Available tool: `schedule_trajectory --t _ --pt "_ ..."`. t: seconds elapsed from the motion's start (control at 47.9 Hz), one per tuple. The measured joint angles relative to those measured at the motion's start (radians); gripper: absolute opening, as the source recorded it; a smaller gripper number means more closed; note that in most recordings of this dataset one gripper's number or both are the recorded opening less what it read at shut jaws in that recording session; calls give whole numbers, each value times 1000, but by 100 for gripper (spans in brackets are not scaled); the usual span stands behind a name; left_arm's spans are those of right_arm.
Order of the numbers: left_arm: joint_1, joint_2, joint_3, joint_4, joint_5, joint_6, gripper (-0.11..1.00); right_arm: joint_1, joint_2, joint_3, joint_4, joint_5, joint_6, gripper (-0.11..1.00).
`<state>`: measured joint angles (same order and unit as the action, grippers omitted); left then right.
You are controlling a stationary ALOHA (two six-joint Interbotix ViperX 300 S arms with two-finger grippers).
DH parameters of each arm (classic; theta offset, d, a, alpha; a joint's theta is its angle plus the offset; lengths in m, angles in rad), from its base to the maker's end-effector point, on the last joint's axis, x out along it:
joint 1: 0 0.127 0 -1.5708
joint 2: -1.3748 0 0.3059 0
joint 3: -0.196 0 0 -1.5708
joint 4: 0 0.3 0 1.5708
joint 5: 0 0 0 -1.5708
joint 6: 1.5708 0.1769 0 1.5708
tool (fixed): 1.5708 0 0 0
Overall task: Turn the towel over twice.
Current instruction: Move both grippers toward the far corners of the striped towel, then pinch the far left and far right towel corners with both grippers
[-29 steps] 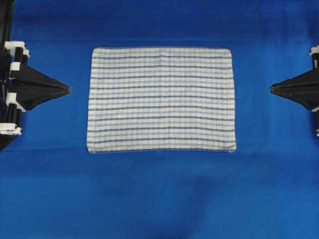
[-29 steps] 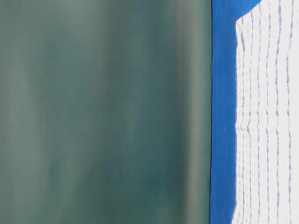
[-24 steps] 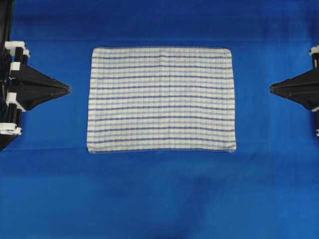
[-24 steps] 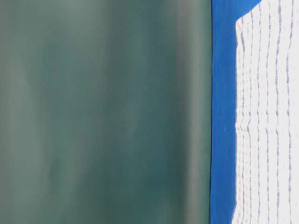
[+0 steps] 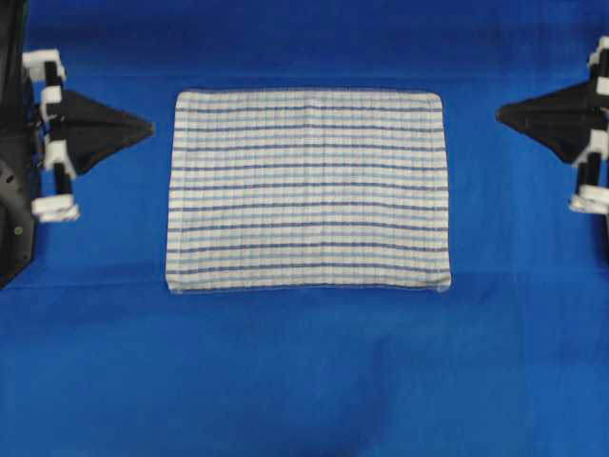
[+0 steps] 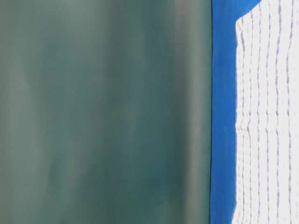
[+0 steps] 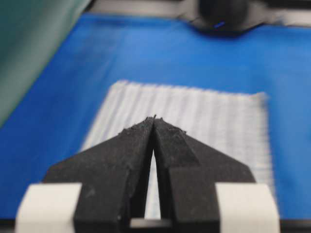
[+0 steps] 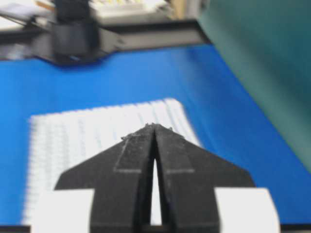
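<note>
1. I see the towel (image 5: 306,188) lying flat in the upper middle of the overhead frame, all four hemmed edges down on the blue cloth (image 5: 304,381) that covers the tabletop.
2. Bare blue borders every side of it; the widest stretch fills the lower part of the frame.
3. My left gripper (image 5: 147,126) sits at the upper left, tip aimed at the towel's left edge, apart from it, jaws pressed together and empty.
4. My right gripper (image 5: 501,115) sits at the upper right, apart from the right edge, jaws likewise pressed together.
5. A green backdrop (image 6: 103,112) stands beyond the towel's far edge.
</note>
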<state>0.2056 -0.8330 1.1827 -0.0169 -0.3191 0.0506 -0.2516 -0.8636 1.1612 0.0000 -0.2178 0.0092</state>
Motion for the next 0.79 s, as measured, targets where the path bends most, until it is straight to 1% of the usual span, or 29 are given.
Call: schedule_trajectory --t 0.063,0.125,0.167,0.188,0.292,0.313,0.355,0.397,0.48,0.626,0.793 --pt "32 31 0 0 -2 -2 4 -43 28 2 0 2 8 1" --pt "58 61 0 0 -6 0 16 -75 58 2 2 0 11 4" --pt "77 81 0 0 -12 -2 26 -94 83 2 2 0 11 14" --pt "87 95 0 0 -17 0 34 -103 98 2 2 0 12 20" --pt "137 156 6 -2 -48 -5 66 -146 179 2 2 0 11 53" --pt "146 170 6 -2 -54 -2 72 -153 196 2 2 0 11 58" --pt "163 199 11 -2 -67 -2 82 -166 235 0 0 0 11 64" --pt "178 232 15 -2 -84 8 89 -181 279 -6 0 0 9 63" --pt "209 296 18 -2 -117 9 90 -210 368 -18 0 -6 11 60" --pt "262 422 18 -2 -167 14 89 -264 522 -46 0 -44 11 61" --pt "310 578 17 -2 -242 14 89 -307 683 -81 0 -95 2 61"
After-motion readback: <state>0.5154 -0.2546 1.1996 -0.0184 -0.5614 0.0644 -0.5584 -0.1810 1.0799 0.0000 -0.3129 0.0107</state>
